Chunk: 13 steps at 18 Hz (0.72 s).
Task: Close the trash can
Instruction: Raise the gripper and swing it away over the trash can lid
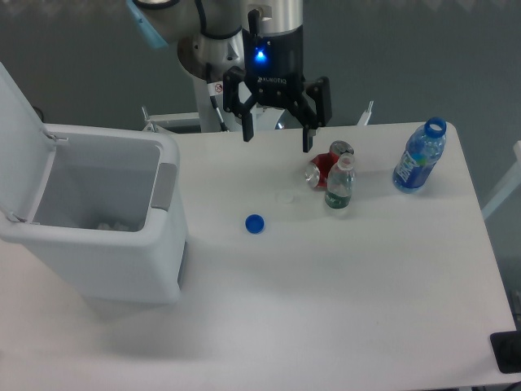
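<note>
We see a white table against a grey floor. At its left stands the bin, its lid tipped up and back, the inside open with something pale at the bottom. Our gripper hangs over the far edge, fingers spread wide, holding nothing. A blue cap lies mid-table; near the gripper sit a crushed red can and a small clear bottle, touching. A blue bottle stands capped further right.
</note>
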{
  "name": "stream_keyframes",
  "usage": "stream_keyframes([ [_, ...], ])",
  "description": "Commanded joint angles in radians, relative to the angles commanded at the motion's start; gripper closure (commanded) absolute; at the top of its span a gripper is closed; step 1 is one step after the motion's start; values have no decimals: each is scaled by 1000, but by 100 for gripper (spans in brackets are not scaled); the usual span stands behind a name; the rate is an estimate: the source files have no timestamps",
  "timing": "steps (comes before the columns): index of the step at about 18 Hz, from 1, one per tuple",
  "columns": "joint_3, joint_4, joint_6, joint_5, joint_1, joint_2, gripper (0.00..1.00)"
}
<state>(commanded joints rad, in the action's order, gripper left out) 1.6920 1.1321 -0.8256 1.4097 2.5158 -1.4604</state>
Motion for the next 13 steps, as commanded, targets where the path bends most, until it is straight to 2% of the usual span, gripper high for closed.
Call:
stream_keyframes([
  [5,-12,-5,201,-5,-11,29,0],
  [8,-15,-5,259,-8,-17,55,0],
  [13,-44,-8,456,-11,-75,63,0],
])
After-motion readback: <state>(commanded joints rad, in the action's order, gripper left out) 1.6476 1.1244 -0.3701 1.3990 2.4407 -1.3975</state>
